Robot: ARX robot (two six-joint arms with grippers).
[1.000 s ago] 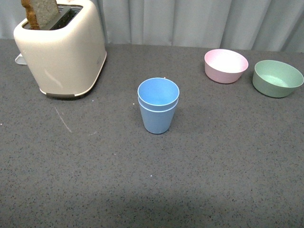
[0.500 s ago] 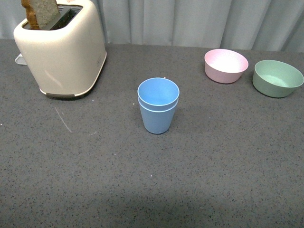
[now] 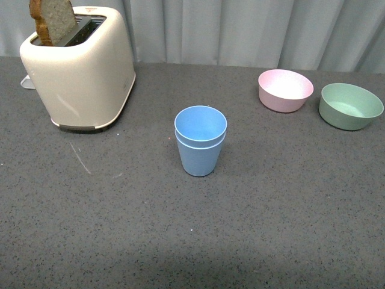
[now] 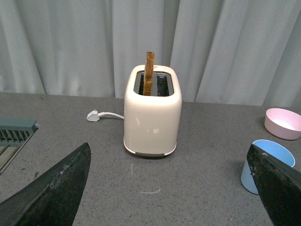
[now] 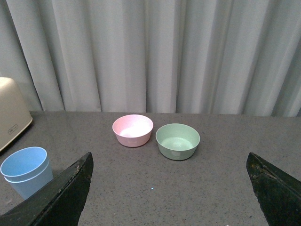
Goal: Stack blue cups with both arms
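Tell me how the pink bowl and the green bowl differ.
Colour: the pink bowl is pale pink, the green bowl muted sage green. Position: in the front view the pink bowl sits nearer the stacked blue cups, while the green bowl sits farther right, close to the picture's edge. Both stand upright on the dark table, close together, look empty and share much the same rounded shape.
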